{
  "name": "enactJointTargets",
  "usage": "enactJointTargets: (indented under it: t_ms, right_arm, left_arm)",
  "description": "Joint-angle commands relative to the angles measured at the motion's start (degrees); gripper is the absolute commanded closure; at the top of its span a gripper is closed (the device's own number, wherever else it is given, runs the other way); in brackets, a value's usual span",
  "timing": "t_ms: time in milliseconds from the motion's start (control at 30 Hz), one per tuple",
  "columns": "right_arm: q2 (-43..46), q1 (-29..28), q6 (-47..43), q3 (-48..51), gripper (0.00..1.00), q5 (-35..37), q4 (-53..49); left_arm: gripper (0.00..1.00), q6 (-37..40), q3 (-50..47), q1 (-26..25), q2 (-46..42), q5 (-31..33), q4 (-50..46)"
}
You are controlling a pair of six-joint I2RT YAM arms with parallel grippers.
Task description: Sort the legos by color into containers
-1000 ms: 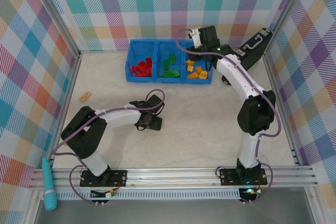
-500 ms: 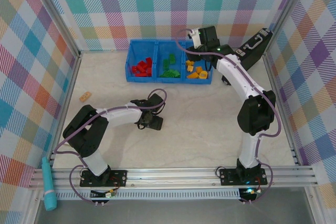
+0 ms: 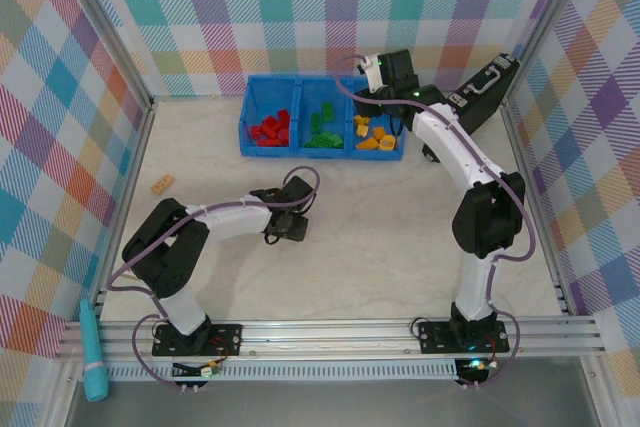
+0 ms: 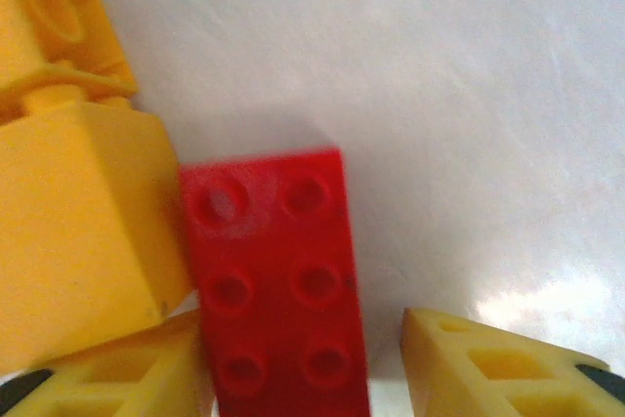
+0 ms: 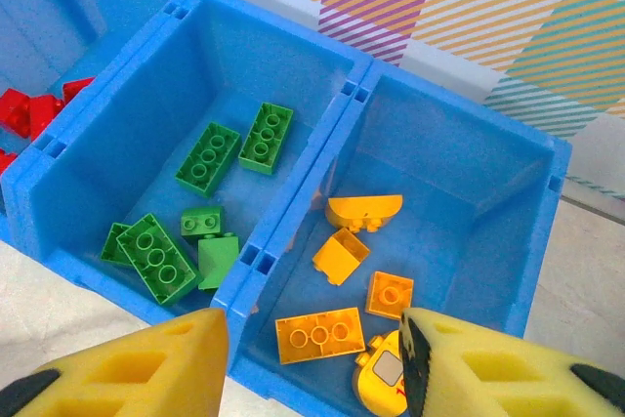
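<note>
Since the earlier frame the left end effector (image 3: 290, 227) had crept a touch further from the arm bases, twd the tray (image 3: 275, 79); the R arm hadn't budged. The left end effector sat low over the table (image 3: 400, 237).

In the L wrist view a red brick (image 4: 278, 290) lay flat on the table, studs up, btwn the two fingers. Jaws stood part open around it: L finger (image 4: 107, 383) touching or v. nearly touching the brick's side, R finger (image 4: 508, 368) w/ a thin gap left, so prob. no firm grip yet. Brick's long axis ran along the fingers' reach, so the jaws would close across its short width. A yellow piece (image 4: 83, 231) pressed against the brick's L side, just beyond the L finger; some risk of it jamming the pinch or riding along.

The right end effector (image 5: 311, 339) hovered above the tray, over the yellow compartment, jaws part open, nothing in them. It was well apart from the brick, so the L arm was clearly nearer.

Reds lay in the left compartment (image 3: 262, 104), ahead of the left end effector, away from the bases; likely the brick's destination.
</note>
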State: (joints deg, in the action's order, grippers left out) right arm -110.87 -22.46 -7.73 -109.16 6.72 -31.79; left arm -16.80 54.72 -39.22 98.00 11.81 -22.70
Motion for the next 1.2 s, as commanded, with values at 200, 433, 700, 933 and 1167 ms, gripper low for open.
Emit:
enactJointTargets:
  t_ms: [200,433,700,933,1167]
  right_arm:
    - [0.3,-0.4,1.0,0.1,0.49,-1.8,-0.8]
    - [0.2,-0.5,1.0,0.1,0.49,-1.8,-0.9]
    - [1.2,-0.5,0.1,1.2,0.49,-3.0,0.0]
    - [0.7,-1.6,-1.8,1.7,0.49,-5.7,2.7]
    - [1.4,-5.6,-6.9,4.4,0.48,-9.2,8.1]
  left_arm:
    - [0.61,-0.2,0.5,2.7,1.7,5.8,4.4]
    - [0.71,-0.7,0.8,2.7,1.1,4.0,3.8]
    - [0.75,-0.1,3.4,2.7,-9.3,2.7,-3.5]
    - [0.75,3.4,12.3,5.1,-17.6,1.3,-9.5]
    - [0.75,9.0,21.1,12.9,-16.5,-0.3,-4.4]
